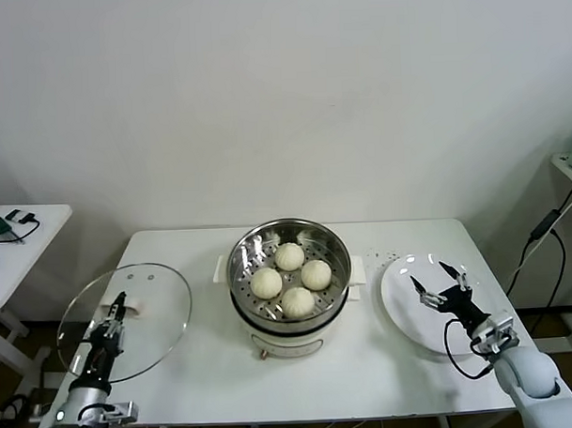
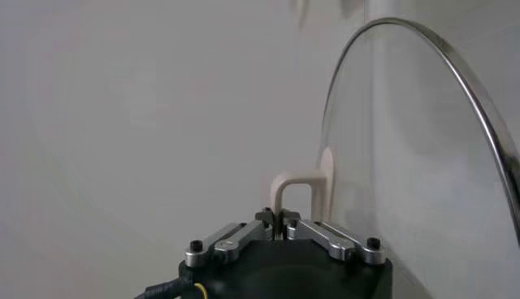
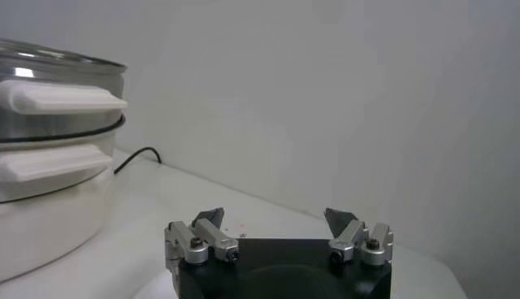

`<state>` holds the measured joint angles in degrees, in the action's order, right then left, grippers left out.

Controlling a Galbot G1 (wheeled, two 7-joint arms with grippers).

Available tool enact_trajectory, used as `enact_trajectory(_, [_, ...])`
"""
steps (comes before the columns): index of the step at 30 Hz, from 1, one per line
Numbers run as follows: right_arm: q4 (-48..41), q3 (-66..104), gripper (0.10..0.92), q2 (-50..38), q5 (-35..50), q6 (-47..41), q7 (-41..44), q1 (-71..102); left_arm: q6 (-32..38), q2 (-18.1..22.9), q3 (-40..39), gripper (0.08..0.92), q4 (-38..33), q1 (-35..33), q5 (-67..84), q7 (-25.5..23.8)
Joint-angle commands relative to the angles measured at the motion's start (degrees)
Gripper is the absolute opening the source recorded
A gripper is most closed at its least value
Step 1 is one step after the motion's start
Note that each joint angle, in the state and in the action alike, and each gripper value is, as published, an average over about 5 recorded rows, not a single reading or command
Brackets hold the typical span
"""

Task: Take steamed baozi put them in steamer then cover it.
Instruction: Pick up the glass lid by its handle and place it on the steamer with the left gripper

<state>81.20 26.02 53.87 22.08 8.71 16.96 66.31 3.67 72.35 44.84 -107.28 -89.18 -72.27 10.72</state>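
Cover (image 1: 130,318) sits pinched by its white handle (image 2: 299,191) in my left gripper (image 1: 115,310), off the steamer's (image 1: 288,270) left for the capping move. All four baozi (image 1: 289,256) loaded (looks done). Right gripper (image 1: 440,286) spread, idle over the plate (image 1: 407,313).

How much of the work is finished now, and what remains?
Done: all four baozi lie in the steamer, and the plate is bare. In hand: the left gripper is shut on the handle of the glass cover. The right gripper is open over the plate. Left: covering the steamer.
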Motion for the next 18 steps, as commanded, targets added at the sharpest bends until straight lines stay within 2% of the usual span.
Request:
enact_trajectory(1, [-0.98,-1.00,0.823,0.01,-0.88,0.04,-0.24,-1.36,-20.77,-7.81,-7.48,0.140,-19.42,-7.29,2.87,-0.31])
enact_trajectory(6, [-1.85,-1.99,0.823,0.11,-1.83,0.08,-0.29,-2.59,-30.34,-14.00,-17.61,0.140,-20.08,-3.04,2.45,-1.97])
enact_trajectory(10, [-2.65,-2.34,0.823,0.27,-2.50,0.10,-0.31,-3.34,-37.87,-16.66,-28.68,0.140,-19.82,4.93,1.41,-6.84])
enact_trajectory(14, [-3.20,-2.22,0.823,0.49,-2.99,0.11,-0.37,-3.74,-44.65,-16.17,-40.47,0.140,-18.75,16.29,-0.45,-13.60])
enact_trajectory(18, [-3.69,-1.68,0.823,0.62,-3.61,0.32,-0.38,-3.73,-48.43,-13.04,-48.54,0.140,-16.38,26.71,-3.75,-20.73])
